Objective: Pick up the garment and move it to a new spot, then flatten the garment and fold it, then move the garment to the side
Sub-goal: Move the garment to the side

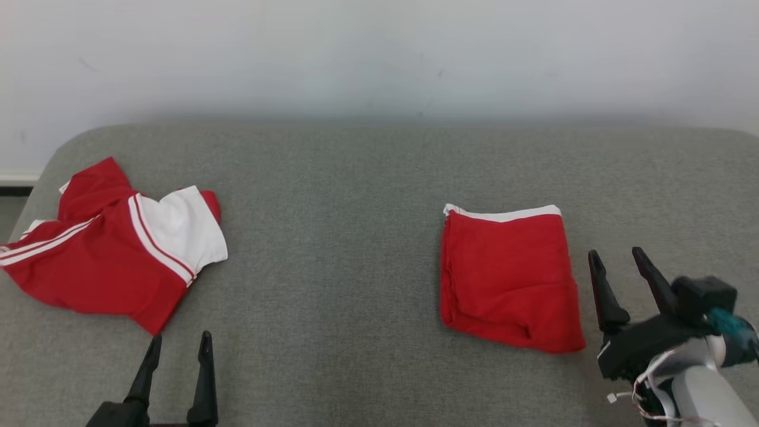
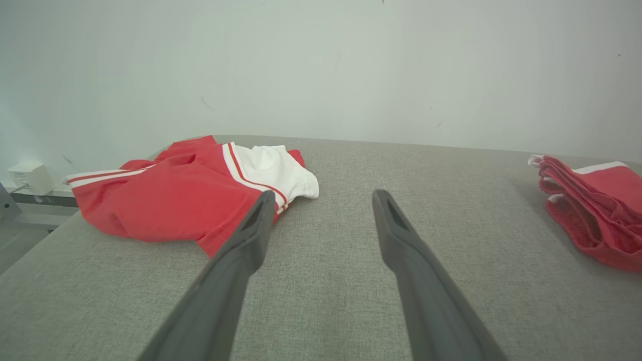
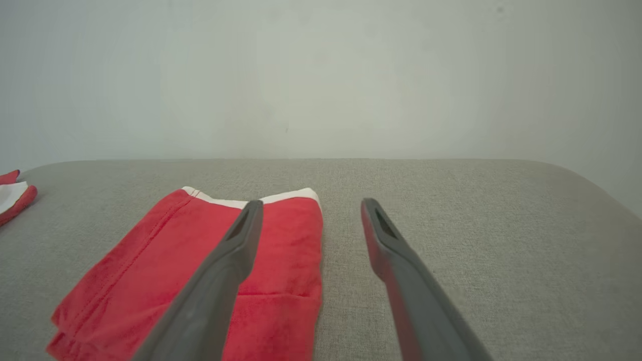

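A folded red garment [image 1: 509,277] with a white band at its far edge lies flat on the grey cushioned surface [image 1: 367,178], right of centre. It also appears in the right wrist view as the folded garment [image 3: 150,281] and in the left wrist view [image 2: 597,210]. My right gripper [image 1: 619,256] stands open just to its right, holding nothing; in its own view the gripper [image 3: 311,205] hovers over the garment's right edge. My left gripper [image 1: 181,341] is open at the lower left, empty, and shows in its own view as the gripper [image 2: 323,198].
A crumpled red and white garment [image 1: 112,243] with white stripes lies at the far left edge of the surface, also visible as the crumpled garment [image 2: 190,190]. A pale wall [image 1: 379,53] runs behind. A white box [image 2: 30,176] sits by the wall beyond the left edge.
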